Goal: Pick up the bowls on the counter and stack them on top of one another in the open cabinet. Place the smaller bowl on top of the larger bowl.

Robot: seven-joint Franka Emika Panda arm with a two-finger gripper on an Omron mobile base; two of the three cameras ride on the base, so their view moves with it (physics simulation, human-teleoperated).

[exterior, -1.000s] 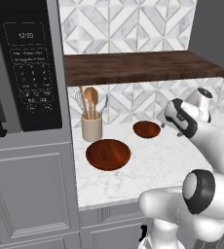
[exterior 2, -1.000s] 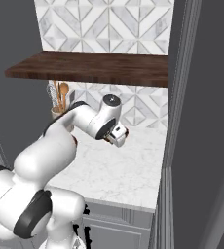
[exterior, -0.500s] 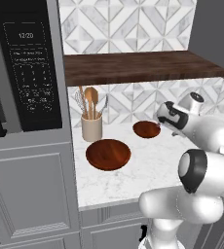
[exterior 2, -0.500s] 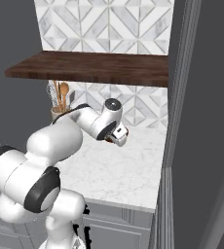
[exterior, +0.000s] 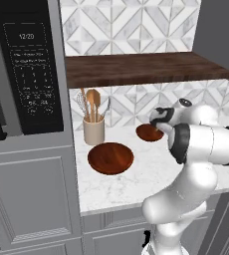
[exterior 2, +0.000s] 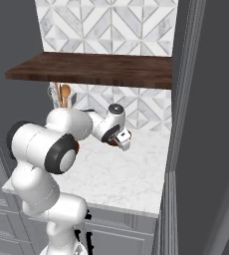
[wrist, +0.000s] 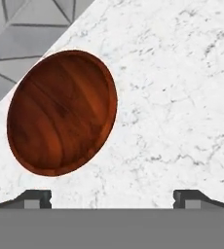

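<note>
We see gripper (wrist: 112, 197) hovering over counter (wrist: 182, 97), fingertips spread wide, nothing between them; smaller bowl (wrist: 63, 112) lies on marble near tiled wall, just ahead-left of fingertips; larger bowl (exterior: 110, 158) sits beside utensil cup (exterior: 93, 131); open cabinet (exterior: 141, 67) above.
</note>
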